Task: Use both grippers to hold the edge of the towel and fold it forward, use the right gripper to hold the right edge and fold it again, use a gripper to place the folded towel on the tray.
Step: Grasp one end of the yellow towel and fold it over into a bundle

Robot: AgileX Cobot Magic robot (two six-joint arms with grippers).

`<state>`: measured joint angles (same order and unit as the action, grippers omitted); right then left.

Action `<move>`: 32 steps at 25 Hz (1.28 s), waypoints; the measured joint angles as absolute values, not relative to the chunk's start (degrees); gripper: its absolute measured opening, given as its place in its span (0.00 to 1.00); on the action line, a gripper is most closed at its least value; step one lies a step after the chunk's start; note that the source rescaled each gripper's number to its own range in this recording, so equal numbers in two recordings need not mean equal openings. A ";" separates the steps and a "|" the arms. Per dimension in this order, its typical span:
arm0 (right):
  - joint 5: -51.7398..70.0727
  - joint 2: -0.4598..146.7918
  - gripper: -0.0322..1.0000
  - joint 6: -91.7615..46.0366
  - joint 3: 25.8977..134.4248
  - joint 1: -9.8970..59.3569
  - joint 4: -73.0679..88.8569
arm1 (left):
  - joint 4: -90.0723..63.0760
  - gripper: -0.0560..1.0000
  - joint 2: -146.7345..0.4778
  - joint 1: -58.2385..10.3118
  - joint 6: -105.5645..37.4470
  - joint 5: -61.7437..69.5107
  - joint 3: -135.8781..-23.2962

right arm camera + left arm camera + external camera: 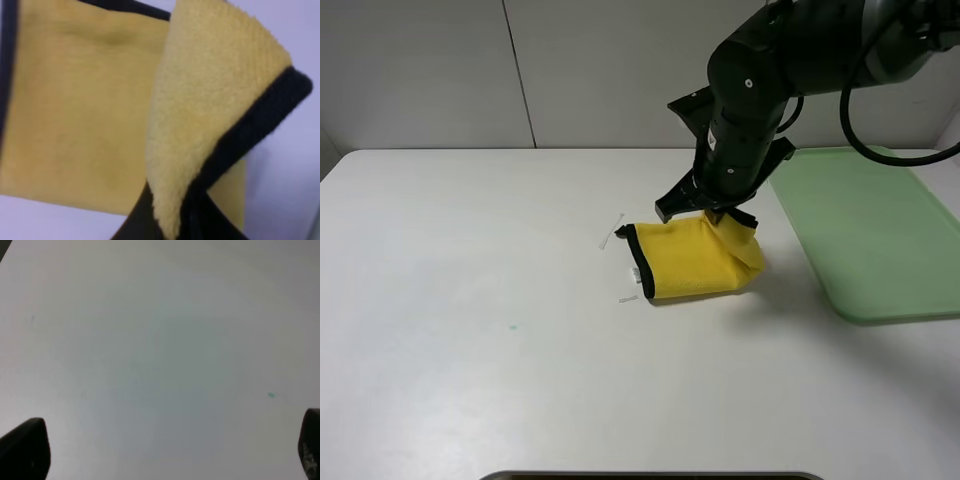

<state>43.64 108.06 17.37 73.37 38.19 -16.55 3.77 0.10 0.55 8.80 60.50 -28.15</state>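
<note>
The yellow towel (688, 262) lies folded on the white table (470, 250), its black-trimmed edge (638, 262) facing left. My right gripper (724, 214) is shut on the towel's right edge (748, 245) and holds it lifted, so that end curls up above the rest. In the right wrist view the raised flap (210, 100) with its black binding (260, 115) hangs over the flat yellow layer (80, 110). The pale-green tray (880, 300) lies to the right, apart from the towel. My left gripper (167, 447) is open over bare table and is out of the exterior view.
Two small white scraps (612, 232) (628, 298) lie just left of the towel. A tiny teal speck (510, 326) marks the table; it also shows in the left wrist view (271, 395). A dark rim (650, 476) shows at the table's front edge.
</note>
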 joint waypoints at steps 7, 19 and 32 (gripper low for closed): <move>39.00 108.54 0.07 17.70 73.37 38.18 -10.94 | 3.77 1.00 0.10 0.55 8.80 60.50 -28.15; 36.25 111.22 0.07 17.82 73.37 38.18 -6.14 | 3.77 1.00 0.10 0.55 8.80 60.50 -28.15; 35.85 111.22 0.52 15.57 73.37 38.18 -0.37 | 3.77 1.00 0.10 0.55 8.80 60.50 -28.15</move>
